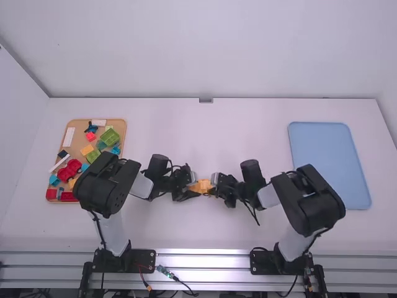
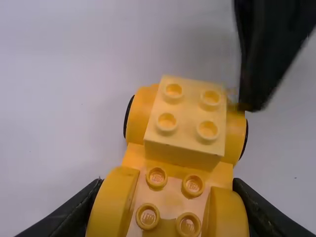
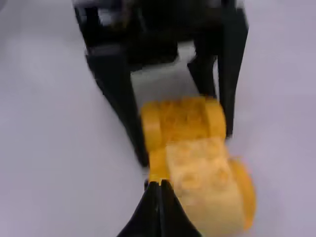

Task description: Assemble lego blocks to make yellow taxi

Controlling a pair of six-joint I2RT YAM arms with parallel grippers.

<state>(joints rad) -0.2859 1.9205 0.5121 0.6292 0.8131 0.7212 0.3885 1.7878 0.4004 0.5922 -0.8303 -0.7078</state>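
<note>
Looking down in the high view, I find the yellow car (image 1: 202, 186) between my left pincer (image 1: 195, 188) and my right pincer (image 1: 213, 182). Its long axis runs roughly from one pincer toward the other. The left is the nearer, since it has hold of one end; from there the car extends toward the right pincer.

In the left wrist view, my left pincer clasps the car's near end by its rounded yellow sides. The body runs lengthwise out from that grip, and the pale block (image 2: 185, 118) sits on top toward the far end, set square with the body. My right pincer's dark tip is just beside the block, at the car's far corner; whether it touches, I can't tell.

In the right wrist view, my right pincer is narrow, its tips together with nothing between them. The car's free end and the block are just beside those tips, while the held end is farther off, between my left pincer's fingers. I judge the next move to be drawing my right pincer back from the car, as the block is already in place.
</note>
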